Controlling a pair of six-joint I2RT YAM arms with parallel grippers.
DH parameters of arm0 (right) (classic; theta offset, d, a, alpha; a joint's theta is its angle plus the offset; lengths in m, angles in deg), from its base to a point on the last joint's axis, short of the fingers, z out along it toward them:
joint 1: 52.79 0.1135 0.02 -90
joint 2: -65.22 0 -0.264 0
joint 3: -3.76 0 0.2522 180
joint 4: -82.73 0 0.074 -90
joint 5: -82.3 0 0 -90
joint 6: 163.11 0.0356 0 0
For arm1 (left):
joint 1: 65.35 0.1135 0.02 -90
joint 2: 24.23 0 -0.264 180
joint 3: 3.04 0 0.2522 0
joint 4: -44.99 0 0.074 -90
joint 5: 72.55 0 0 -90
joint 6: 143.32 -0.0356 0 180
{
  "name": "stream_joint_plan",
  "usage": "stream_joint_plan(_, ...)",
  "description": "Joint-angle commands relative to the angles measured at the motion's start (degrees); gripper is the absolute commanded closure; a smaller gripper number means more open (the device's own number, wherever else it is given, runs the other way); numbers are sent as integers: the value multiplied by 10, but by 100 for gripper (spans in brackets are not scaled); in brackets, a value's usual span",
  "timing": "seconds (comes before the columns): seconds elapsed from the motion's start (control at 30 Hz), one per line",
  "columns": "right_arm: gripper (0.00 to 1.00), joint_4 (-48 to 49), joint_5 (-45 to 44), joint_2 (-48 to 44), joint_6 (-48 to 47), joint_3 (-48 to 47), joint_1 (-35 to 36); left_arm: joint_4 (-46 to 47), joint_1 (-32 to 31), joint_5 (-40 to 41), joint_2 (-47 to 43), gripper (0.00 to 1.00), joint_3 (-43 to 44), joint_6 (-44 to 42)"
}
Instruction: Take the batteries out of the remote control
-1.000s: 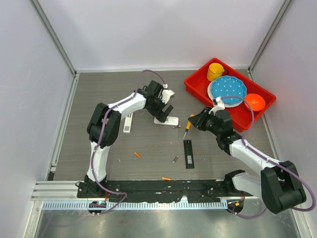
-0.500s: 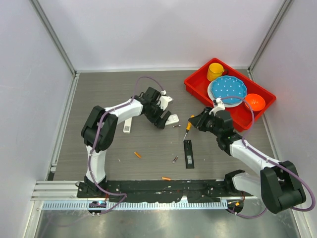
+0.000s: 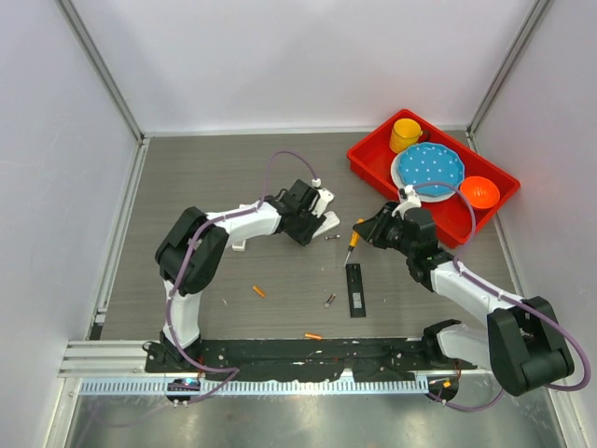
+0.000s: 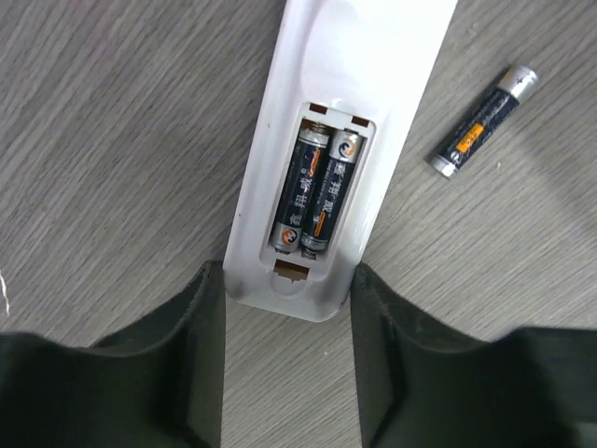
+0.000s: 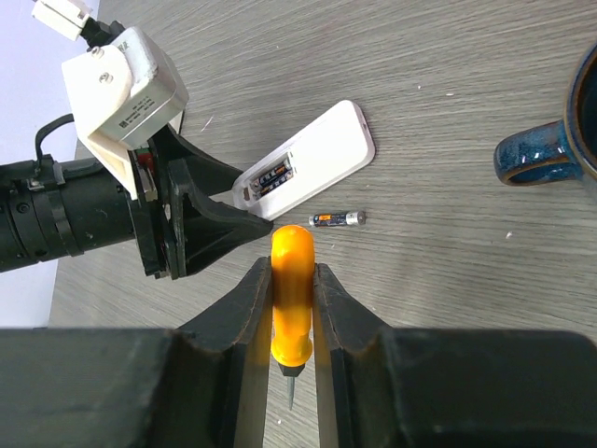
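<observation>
From above, the left gripper (image 3: 315, 224) sits low on the table (image 3: 187, 177), at the left end of the white remote (image 3: 326, 222), near the middle of the scene. A loose dark battery (image 3: 332, 237) lies just beside the remote on its near right. The right gripper (image 3: 366, 231) carries the screwdriver (image 3: 353, 243) with its tip pointing down, just far of a flat black slab (image 3: 354, 289). Nearer lie another dark battery (image 3: 329, 301) and two orange batteries (image 3: 258, 291) (image 3: 312, 335). At the far right, a red tray (image 3: 371, 161) holds a yellow cup (image 3: 406, 133), a blue plate (image 3: 427, 170) and an orange bowl (image 3: 479, 191).

In the left wrist view, the white remote (image 4: 373, 56) lies back-up with its compartment open. Two dark batteries (image 4: 298, 191) sit inside it side by side. The fingers (image 4: 201, 355) flank the remote's end, hard against its sides; whether they actually grip it, I cannot tell. The loose dark battery (image 4: 482, 135) lies on the table right of the remote, apart from it.

In the right wrist view, the right gripper (image 5: 291, 275) is clamped on the orange handle of the screwdriver (image 5: 292, 322). Beyond it lie the white remote (image 5: 326, 149), the left gripper (image 5: 247, 205) at its end, and the loose dark battery (image 5: 336, 218) just beside it.
</observation>
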Motion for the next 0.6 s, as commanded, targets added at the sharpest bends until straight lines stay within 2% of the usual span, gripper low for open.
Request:
stream_joint_plan(0.0, 99, 25, 5, -11, 1, 2, -4, -18, 4, 55, 39, 68, -15, 0)
stream_joint_plan(0.07, 99, 25, 7, -11, 1, 1, -5, -15, 5, 56, 25, 84, -25, 0)
stream_joint_plan(0.17, 99, 26, 8, -11, 2, 0, -5, -8, 6, 58, -6, 98, -40, 11)
stream_joint_plan(0.57, 99, 29, 10, -8, 1, -4, -6, 7, 7, 30, -191, 100, -152, 107)
